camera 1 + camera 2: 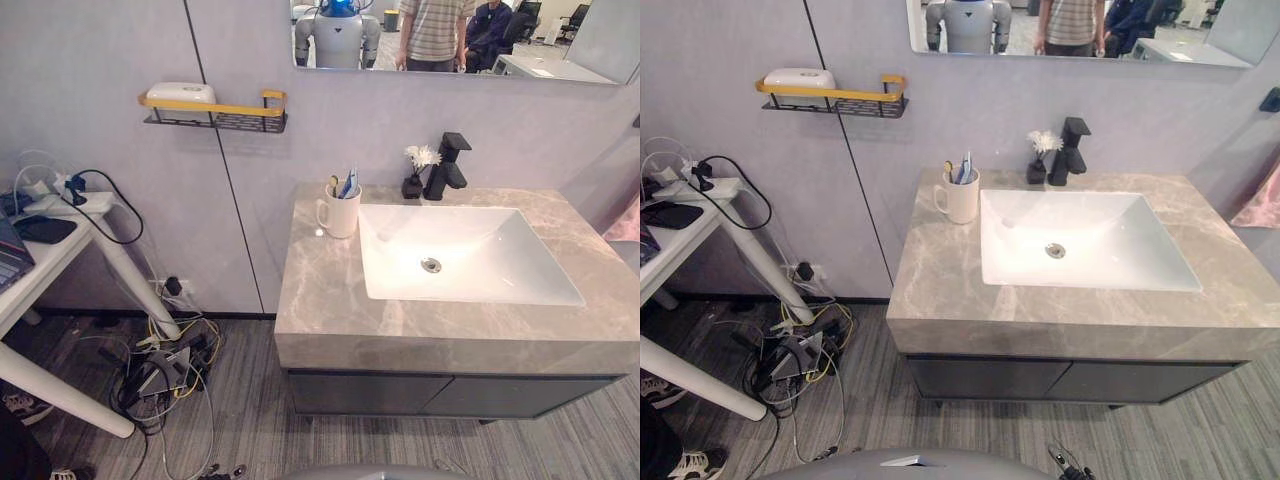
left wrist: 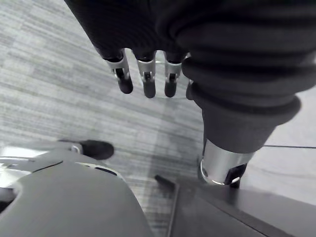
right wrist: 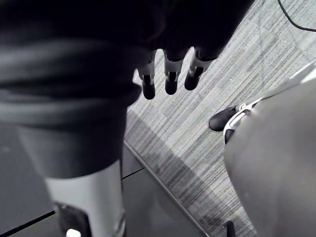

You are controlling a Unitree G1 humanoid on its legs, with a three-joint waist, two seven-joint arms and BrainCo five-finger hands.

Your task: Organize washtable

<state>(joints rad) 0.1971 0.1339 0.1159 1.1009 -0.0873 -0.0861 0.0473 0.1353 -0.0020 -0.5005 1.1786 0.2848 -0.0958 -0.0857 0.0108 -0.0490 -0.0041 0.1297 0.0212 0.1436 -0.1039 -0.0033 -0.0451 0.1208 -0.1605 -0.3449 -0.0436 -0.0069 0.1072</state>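
While our left hand (image 2: 147, 81) and right hand (image 3: 171, 81) hang over the floor (image 2: 54, 79), both slack and empty, we should lift 1 to the white mug (image 1: 339, 213) at the washtable's (image 1: 330, 300) back left, beside the sink (image 1: 490, 285), gripping its body squarely so the toothbrushes (image 1: 347, 184) don't spill.

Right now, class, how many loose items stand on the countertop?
2. A white mug left of the basin; a small dark vase behind it, beside the black tap. None seems hidden.
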